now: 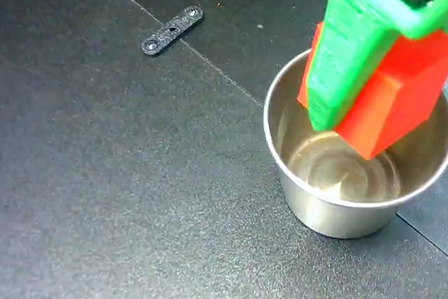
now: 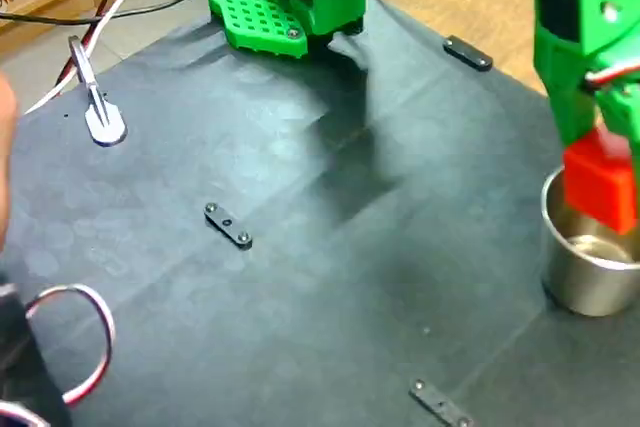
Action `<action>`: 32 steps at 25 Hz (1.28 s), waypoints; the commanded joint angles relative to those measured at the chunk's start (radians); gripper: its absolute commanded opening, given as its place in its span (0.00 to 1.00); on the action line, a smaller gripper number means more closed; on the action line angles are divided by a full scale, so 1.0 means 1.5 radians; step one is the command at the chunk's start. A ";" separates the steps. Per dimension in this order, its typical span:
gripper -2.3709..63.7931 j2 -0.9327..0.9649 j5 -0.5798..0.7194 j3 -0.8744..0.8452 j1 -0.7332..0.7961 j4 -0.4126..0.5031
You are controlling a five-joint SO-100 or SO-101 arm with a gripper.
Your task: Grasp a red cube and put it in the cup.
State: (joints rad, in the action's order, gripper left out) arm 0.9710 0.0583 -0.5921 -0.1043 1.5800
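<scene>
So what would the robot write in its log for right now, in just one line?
phase: placing | gripper: shut on red cube | cube: held over cup mouth, partly inside, not released | cup: upright, nothing else inside

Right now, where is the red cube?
In both fixed views, the red cube sits at the right, held in the green gripper just above the open cup.

The claw is bright green, the red cube vivid red-orange, the cup shiny silver. The table is dark charcoal with faint mottling; a small bracket is speckled black.
</scene>
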 commanded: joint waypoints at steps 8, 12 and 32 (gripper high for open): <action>0.03 0.000 -0.001 0.027 0.028 -0.006; 0.09 0.000 -0.003 0.021 0.028 -0.006; 0.25 0.001 0.008 0.022 0.017 0.004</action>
State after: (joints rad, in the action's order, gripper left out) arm 0.9618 0.0644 -0.5921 -0.0736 1.5800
